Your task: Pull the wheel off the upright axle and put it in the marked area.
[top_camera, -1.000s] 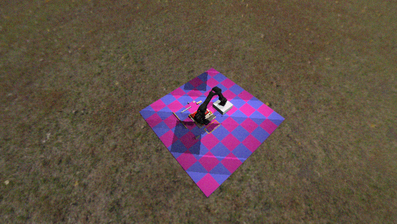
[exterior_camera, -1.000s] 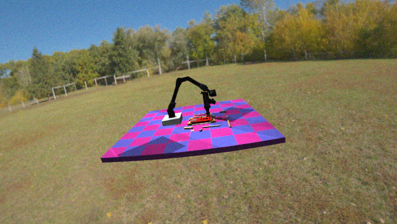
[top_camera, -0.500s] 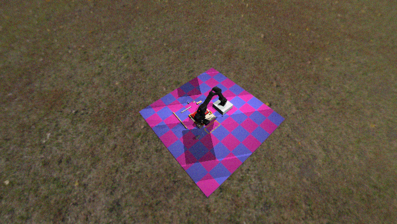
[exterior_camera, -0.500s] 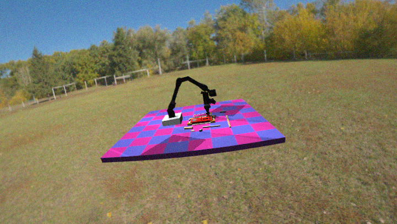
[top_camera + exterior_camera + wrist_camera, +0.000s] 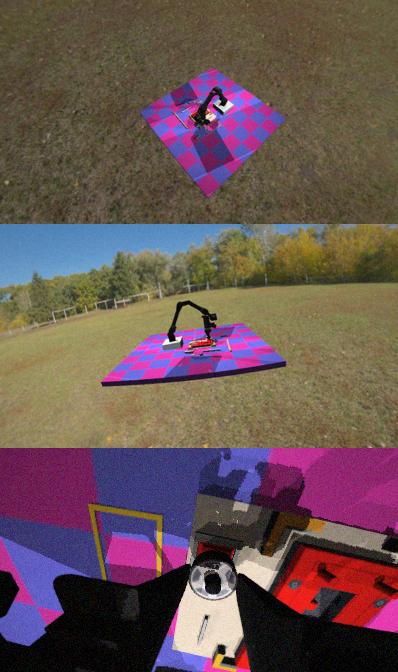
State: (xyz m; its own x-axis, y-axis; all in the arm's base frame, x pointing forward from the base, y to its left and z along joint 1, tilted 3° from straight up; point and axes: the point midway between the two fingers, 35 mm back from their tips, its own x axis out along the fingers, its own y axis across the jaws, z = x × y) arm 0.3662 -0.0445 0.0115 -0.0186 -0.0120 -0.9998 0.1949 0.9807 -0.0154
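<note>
The wheel [image 5: 213, 581] was gripped by the end effector [image 5: 213, 584], clenched on both sides of its rim, directly above the beige base plate [image 5: 210, 620]. The pull-off step was judged under way; next, a straight lift, then carriage to the yellow-outlined marked area [image 5: 127, 543] beside the plate.

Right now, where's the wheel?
In the wrist view the wheel sits mid-frame, clamped between the gripper fingers, over the beige plate. The yellow-outlined marked area lies to its left in that view.
</note>
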